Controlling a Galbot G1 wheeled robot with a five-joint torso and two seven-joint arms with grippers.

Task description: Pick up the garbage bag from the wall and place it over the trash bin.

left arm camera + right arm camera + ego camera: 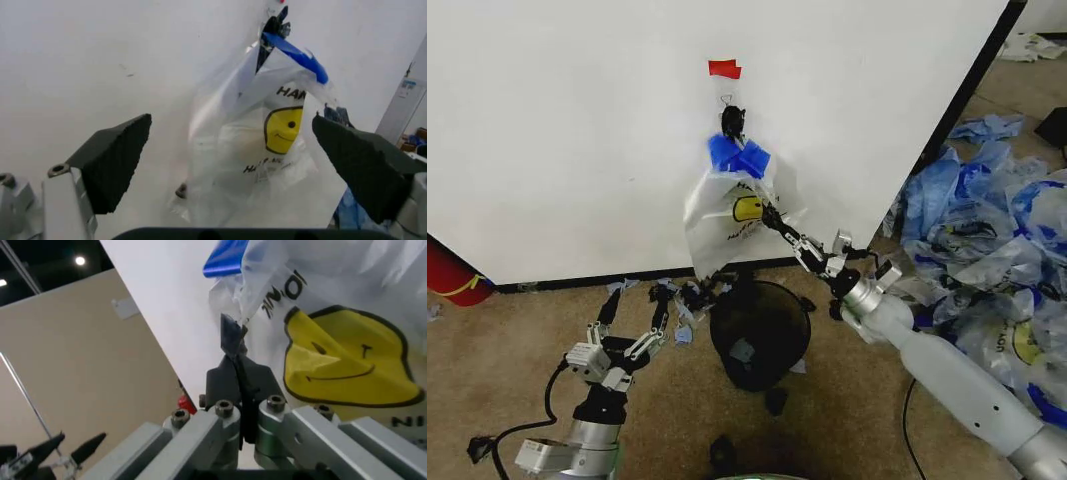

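Garbage bag work first takes us to the wall (577, 130), the broad white panel with its black base strip that fills most of the head view. Off to our right lies a heap of bluish plastic bags (997, 230) on the brown floor. Our right arm (947, 370) reaches up from the lower right toward the panel. The trash bin (760, 333), round black wire mesh, stands on the floor just below the bag and close to the base strip.

The garbage bag (732, 215) hangs from the wall, its blue-taped top (739, 156) gathered at a black clip (732, 121), with a piece of red tape (724, 68) stuck just above that. It is translucent, with a yellow smiley face (347, 365) and black lettering.

Our right gripper (772, 216) is at the bag's front, right beside the smiley. In the right wrist view its fingers (233, 340) are pressed together with almost no gap, and a fold of the bag's plastic meets their tip; we take it as pinching the bag.

Our left gripper (634, 302) hovers at about the same height as the right one, left of the bin and apart from the bag. Its dark pads (113, 160) stand wide apart with nothing between them, the bag showing well beyond them.

Small blue scraps (682, 333) lie on the floor between our left gripper and the bin.
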